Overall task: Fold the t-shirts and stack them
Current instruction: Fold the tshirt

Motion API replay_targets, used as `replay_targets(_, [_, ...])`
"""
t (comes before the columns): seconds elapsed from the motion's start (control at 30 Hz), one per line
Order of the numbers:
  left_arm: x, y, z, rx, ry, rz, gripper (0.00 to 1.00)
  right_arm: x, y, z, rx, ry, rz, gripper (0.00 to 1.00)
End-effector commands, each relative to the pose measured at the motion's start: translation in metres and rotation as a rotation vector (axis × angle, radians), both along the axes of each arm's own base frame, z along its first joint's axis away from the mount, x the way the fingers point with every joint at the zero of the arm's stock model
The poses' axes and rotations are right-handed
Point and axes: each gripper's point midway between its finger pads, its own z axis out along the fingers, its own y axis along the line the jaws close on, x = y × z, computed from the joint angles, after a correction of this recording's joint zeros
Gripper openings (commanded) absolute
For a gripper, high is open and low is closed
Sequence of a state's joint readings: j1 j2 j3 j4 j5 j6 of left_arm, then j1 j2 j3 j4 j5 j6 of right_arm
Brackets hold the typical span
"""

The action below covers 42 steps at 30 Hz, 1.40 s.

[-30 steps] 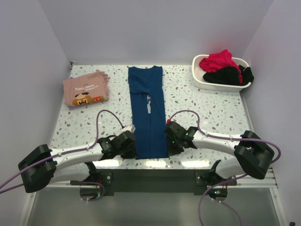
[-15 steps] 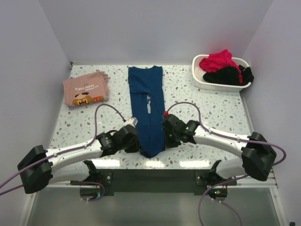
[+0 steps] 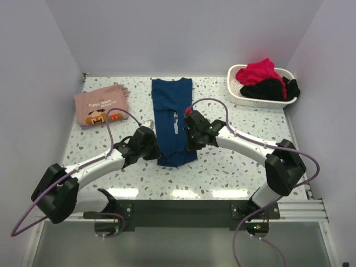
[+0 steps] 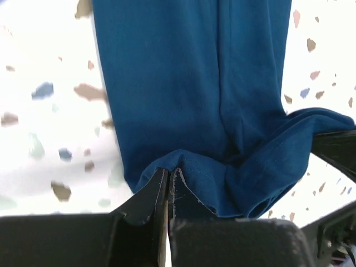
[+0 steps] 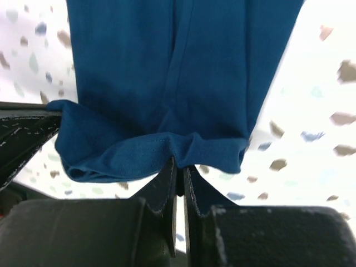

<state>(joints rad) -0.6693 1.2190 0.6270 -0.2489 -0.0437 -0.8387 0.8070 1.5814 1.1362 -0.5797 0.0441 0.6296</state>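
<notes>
A folded salmon-pink t-shirt [image 3: 101,104] lies at the table's [image 3: 222,169] left. The left gripper [image 3: 150,146] pinches the near hem of the dark blue t-shirt [image 3: 173,105], a centre strip with its near end lifted and doubled. The right gripper [image 3: 192,135] pinches the hem's other corner. A white basket [image 3: 238,92] sits far right.

Pale lavender walls [image 3: 183,33] are boxing in the white speckled table [image 3: 250,161] on three sides; bright light is glaring off its near edge, and a white basket [image 3: 245,99] is sitting in the far right corner.
</notes>
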Motion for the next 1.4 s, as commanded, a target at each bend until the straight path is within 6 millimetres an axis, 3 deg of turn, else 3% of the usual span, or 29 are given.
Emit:
replay_targets(0.0, [0.041,-0.014,0.027,-0.028,-0.133,-0.062,0.00,0.036,-0.004,0.015,-0.024,-0.081,0.007,0.00])
replay_targets(0.13, [0.075,-0.008,0.023,-0.008,-0.162,-0.055,0.00,0.067,-0.017,0.013,-0.037,-0.117,-0.040,0.00])
replay_targets(0.27, [0.106,-0.010,0.036,-0.008,-0.201,-0.050,0.00,0.086,-0.016,0.005,-0.039,-0.110,-0.039,0.00])
replay_targets(0.6, [0.161,0.002,0.031,-0.012,-0.199,-0.022,0.00,0.134,-0.011,-0.001,-0.046,-0.119,-0.048,0.00])
replay_targets(1.03, [0.207,0.014,0.012,-0.026,-0.164,0.017,0.00,0.186,-0.007,-0.002,-0.047,-0.139,-0.050,0.00])
replay_targets(1.1, [0.210,0.017,0.012,-0.028,-0.164,0.025,0.00,0.189,-0.006,-0.010,-0.052,-0.124,-0.042,0.00])
replay_targets(1.37, [0.220,0.026,0.010,-0.028,-0.167,0.058,0.00,0.204,0.000,-0.010,-0.057,-0.135,-0.029,0.00])
